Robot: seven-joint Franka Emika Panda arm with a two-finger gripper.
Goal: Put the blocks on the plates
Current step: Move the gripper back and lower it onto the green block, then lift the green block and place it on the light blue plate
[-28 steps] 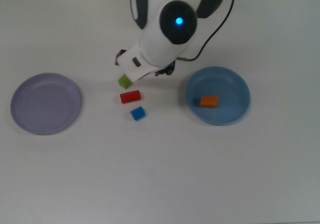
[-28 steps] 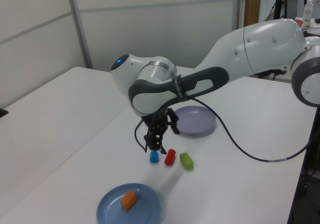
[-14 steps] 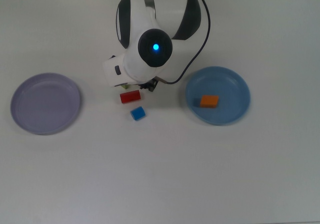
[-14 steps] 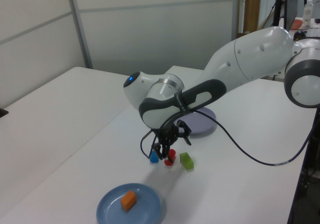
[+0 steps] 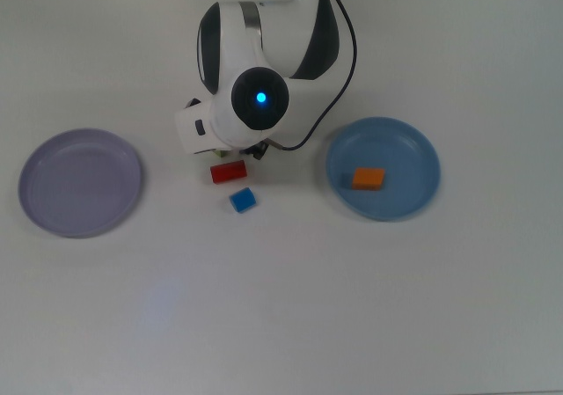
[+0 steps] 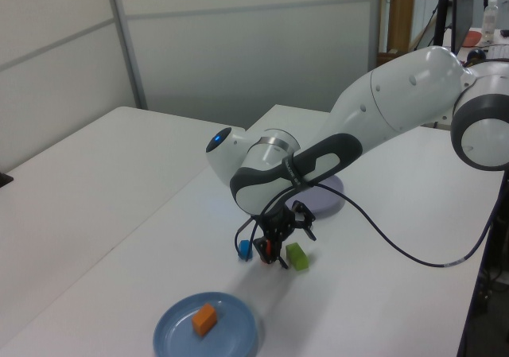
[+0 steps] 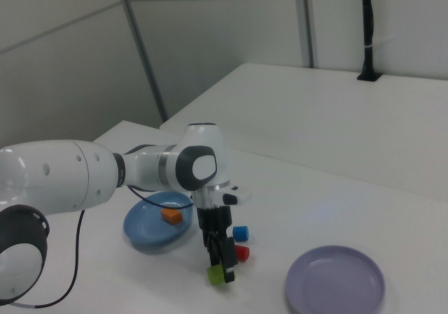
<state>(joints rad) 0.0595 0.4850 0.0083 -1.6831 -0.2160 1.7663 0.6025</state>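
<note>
Claw (image 7: pixel 222 268) lowered astride green block (image 7: pixel 217 275), grip unclear, orange block (image 5: pixel 368 179) on blue plate (image 5: pixel 413 149), no writing visible.

A white worktop (image 6: pixel 95 182) fills the room's foreground; pale grey panelled walls (image 6: pixel 238 47) stand behind, with a wood-sided desk (image 6: pixel 402 23) at two o'clock.

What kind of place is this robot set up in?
Probably a robotics lab or test room: a white robot arm mounted at a plain white table, bare partition walls behind, and only small coloured blocks and two plates laid out, like the blue plate.
</note>
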